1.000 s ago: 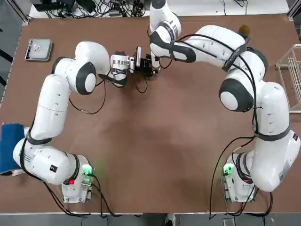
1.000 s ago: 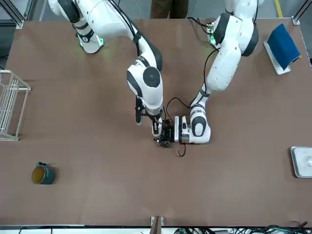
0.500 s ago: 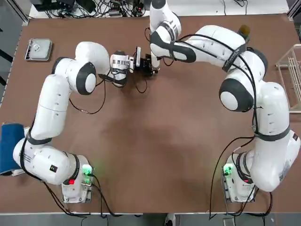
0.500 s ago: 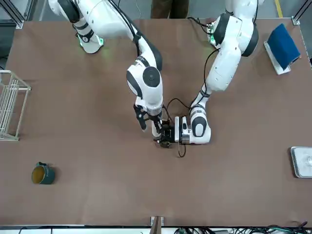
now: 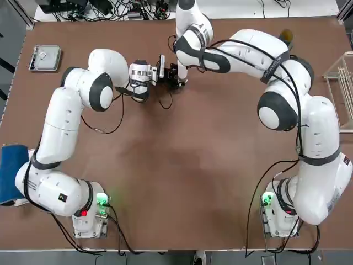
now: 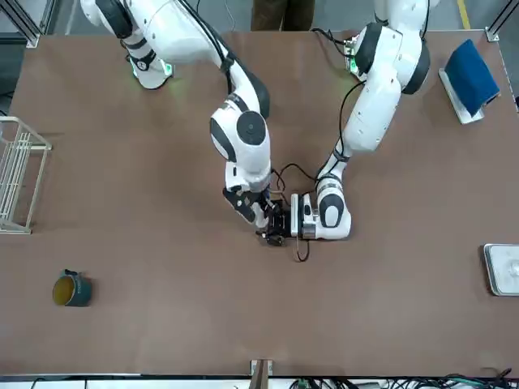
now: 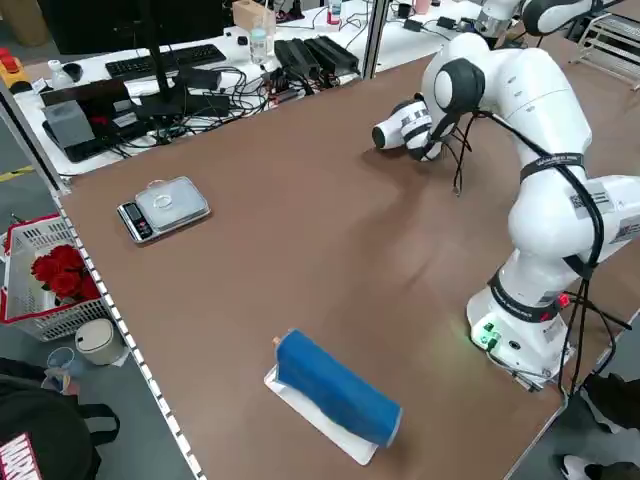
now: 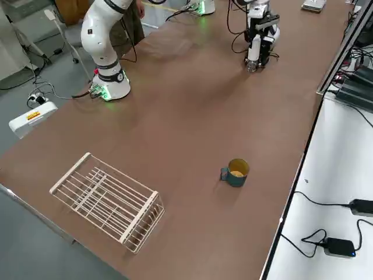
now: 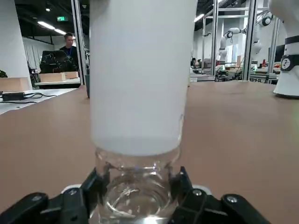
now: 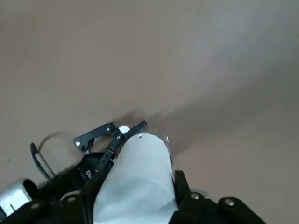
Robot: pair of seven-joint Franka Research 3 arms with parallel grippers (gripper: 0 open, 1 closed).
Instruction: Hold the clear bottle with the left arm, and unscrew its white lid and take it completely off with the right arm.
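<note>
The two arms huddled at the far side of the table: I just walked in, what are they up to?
They are opening a bottle. The left hand is shut on the clear bottle, holding it upright on the table. The right hand comes from above and is shut on the white lid, which sits on the bottle, not yet off.

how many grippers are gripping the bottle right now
2. The left gripper is shut on the clear bottle at its glass body, near the table's far middle. The right gripper comes from above, shut on the white lid.
</note>
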